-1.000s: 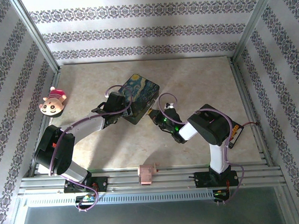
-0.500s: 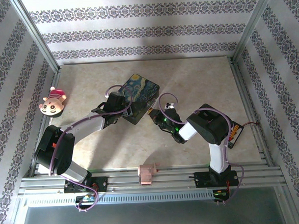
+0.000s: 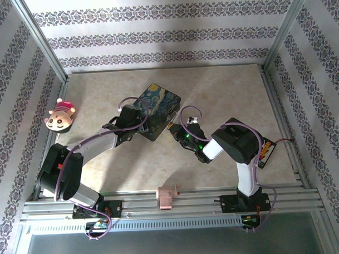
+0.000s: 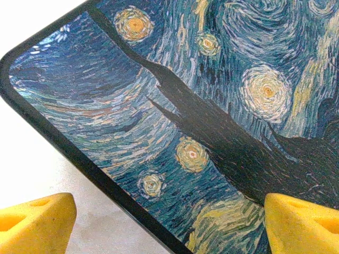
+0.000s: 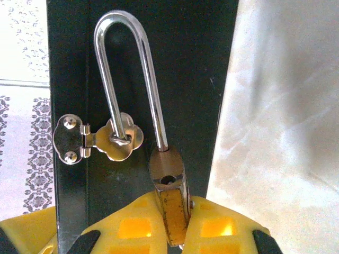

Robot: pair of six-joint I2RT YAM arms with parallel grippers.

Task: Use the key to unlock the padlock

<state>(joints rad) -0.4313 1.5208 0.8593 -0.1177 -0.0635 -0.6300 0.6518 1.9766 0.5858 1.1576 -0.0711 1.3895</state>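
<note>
The painted box lies at mid-table. The padlock, small and brass, hangs at the box's front clasp. Its silvery shackle runs through the clasp; one leg sits in the body and the other hole is empty. My right gripper is shut on the padlock body, one yellow finger on each side. The key is hidden. My left gripper is open over the box lid. One fingertip is beyond the box's black edge and the other fingertip is above the lid.
A plush toy lies at the table's left edge. A pink block sits on the front rail. An orange-and-black object lies by the right arm. Metal frame posts line both sides.
My left arm has stayed still over the box. My right gripper and the padlock have stayed where they were.
</note>
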